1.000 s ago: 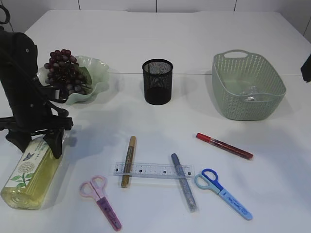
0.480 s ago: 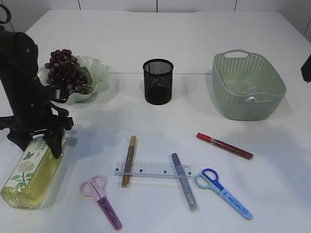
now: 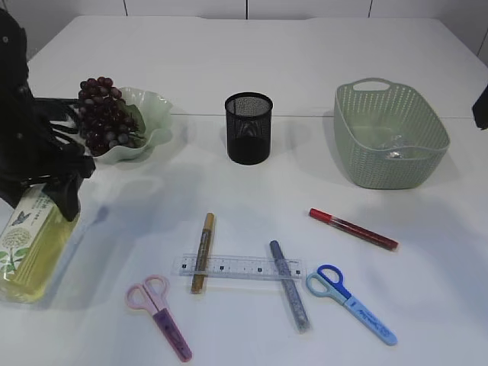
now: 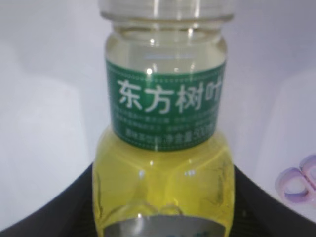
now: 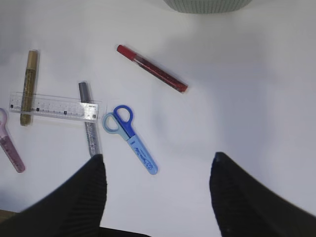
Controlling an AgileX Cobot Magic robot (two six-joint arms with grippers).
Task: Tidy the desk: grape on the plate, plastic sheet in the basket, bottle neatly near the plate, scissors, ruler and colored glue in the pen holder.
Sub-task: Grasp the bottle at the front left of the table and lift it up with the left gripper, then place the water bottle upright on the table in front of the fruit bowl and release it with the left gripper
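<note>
— Where is the bottle [image 3: 27,244] relative to the pen holder [image 3: 248,127]?

— Far to its left and nearer the camera, held up off the table at its left edge. The left gripper [image 3: 47,200] sits over its neck end, jaws on either side of it; the left wrist view shows the yellow body between the dark jaw tips, the green neck label beyond them. It is pinched there.

— And the right gripper [image 5: 158,197]?

— Spread wide, holding nothing, above bare table with the blue scissors [image 5: 130,138] below it.

— The rest?

— The grape [image 3: 103,122] lies on the plate [image 3: 152,122], left of the pen holder. The basket [image 3: 389,137] stands to its right, something clear inside. In front of the holder lies the ruler [image 3: 240,267], resting across the gold glue [image 3: 202,252] and grey glue [image 3: 288,284]. The pink scissors [image 3: 158,307] lie front-left, the red glue [image 3: 352,229] front-right.
</note>
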